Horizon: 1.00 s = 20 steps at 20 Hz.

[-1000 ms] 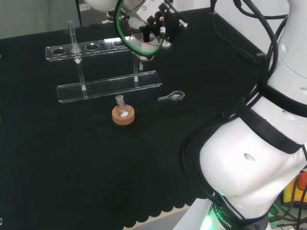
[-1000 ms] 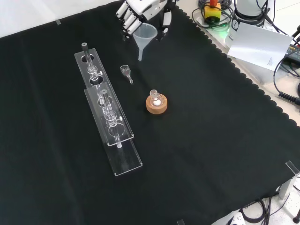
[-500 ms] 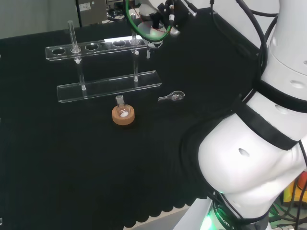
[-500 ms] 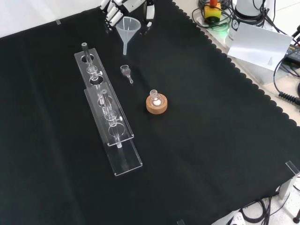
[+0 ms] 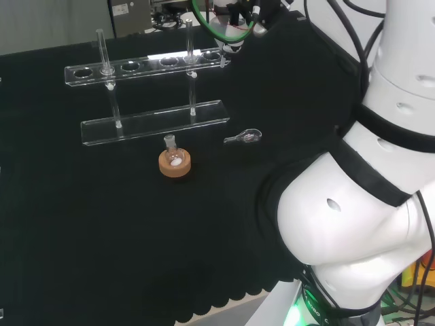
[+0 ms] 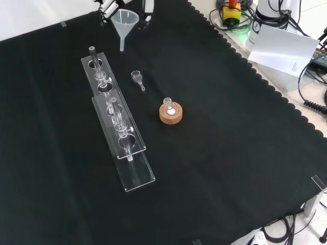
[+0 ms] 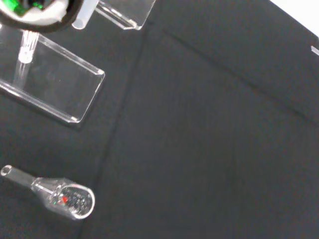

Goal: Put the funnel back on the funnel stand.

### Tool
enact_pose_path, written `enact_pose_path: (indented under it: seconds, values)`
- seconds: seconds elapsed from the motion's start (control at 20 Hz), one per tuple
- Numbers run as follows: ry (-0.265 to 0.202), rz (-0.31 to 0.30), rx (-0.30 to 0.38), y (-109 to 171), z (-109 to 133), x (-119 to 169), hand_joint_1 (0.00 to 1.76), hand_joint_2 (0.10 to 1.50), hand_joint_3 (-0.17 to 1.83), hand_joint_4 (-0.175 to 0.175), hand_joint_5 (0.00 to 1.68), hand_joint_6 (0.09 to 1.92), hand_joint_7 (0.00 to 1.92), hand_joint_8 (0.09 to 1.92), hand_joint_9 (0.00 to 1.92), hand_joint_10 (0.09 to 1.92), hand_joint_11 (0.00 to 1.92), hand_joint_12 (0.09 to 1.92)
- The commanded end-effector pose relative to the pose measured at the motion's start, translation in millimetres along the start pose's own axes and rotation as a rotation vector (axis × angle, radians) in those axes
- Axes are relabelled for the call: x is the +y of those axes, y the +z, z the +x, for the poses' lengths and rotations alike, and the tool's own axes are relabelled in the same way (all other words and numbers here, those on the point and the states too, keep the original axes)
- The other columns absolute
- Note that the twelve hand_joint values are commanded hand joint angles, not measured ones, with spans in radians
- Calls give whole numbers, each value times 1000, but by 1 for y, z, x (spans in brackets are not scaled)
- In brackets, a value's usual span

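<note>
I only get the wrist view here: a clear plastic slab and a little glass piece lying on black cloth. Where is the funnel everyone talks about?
Observer: In the front view the hand holds the funnel by its rim, spout pointing down, at the top of the view.
Operator: Is it on the stand yet?
Observer: Not yet. In the front view its spout hangs just right of the far end of the funnel stand.
Operator: Anything else on the cloth?
Observer: A small flask sits on a cork ring, right of the stand in the front view.
</note>
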<state>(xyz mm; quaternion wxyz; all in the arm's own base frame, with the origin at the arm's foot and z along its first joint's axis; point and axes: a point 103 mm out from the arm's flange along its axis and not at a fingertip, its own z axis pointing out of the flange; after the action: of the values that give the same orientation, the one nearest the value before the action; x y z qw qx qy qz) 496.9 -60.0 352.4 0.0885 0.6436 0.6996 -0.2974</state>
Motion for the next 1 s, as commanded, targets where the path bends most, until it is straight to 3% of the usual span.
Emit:
enact_pose_path:
  seconds: [0.05,1.0]
  values:
    - [-43,-19,-29,-9,-2,47,856,780,636,37,771,941,753,715,955,484,596,1209]
    - [-38,-18,-31,-3,-19,84,859,780,640,37,776,946,757,714,958,480,601,1205]
